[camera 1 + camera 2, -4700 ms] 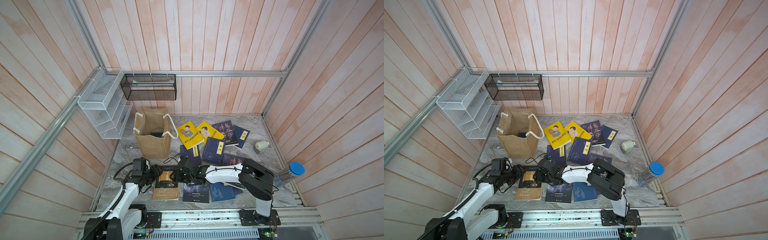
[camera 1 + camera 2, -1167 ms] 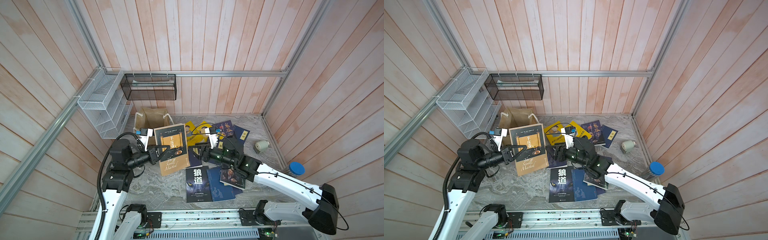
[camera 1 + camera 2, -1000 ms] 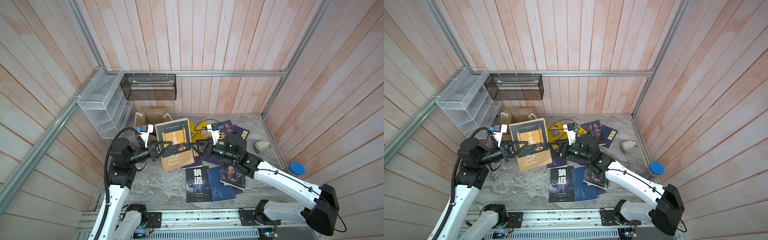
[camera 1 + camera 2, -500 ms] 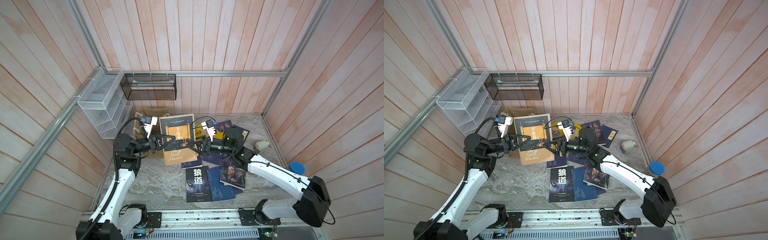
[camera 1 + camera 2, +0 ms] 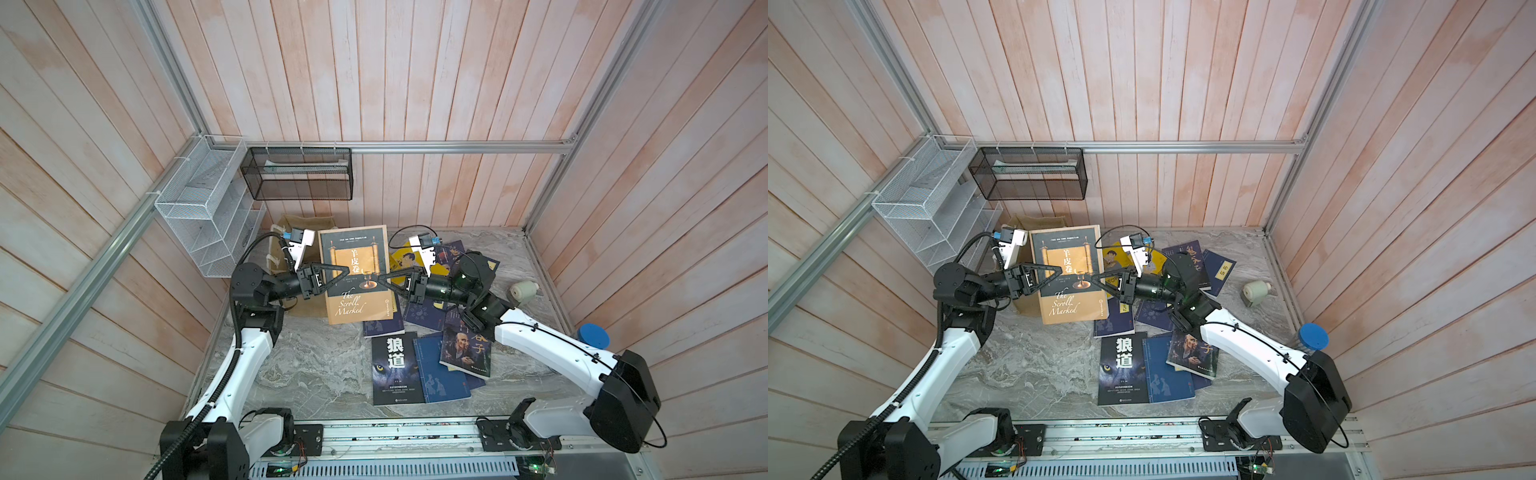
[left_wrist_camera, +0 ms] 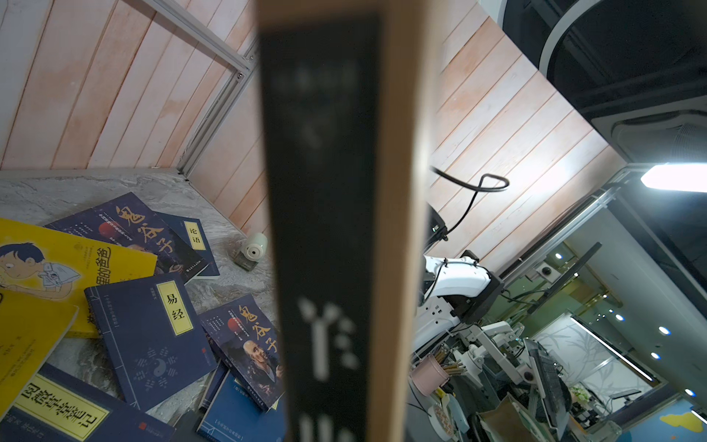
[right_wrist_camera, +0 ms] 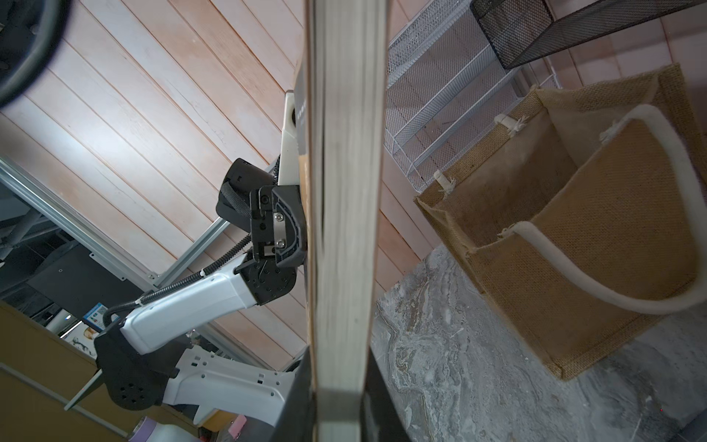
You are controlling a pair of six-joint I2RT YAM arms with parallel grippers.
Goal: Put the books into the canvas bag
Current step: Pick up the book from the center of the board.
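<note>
Book (image 5: 356,309) held aloft, canvas bag (image 5: 305,221) mostly hidden behind it

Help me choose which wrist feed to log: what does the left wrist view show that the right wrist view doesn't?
Only left wrist: loose books, such as a navy book with a yellow label and a yellow cartoon-cover book. Only right wrist: the tan burlap bag with white rope handles, a white wire-mesh rack and the left gripper on the raised tan-and-black book. Both: that book edge-on and the grey marble tabletop.
</note>
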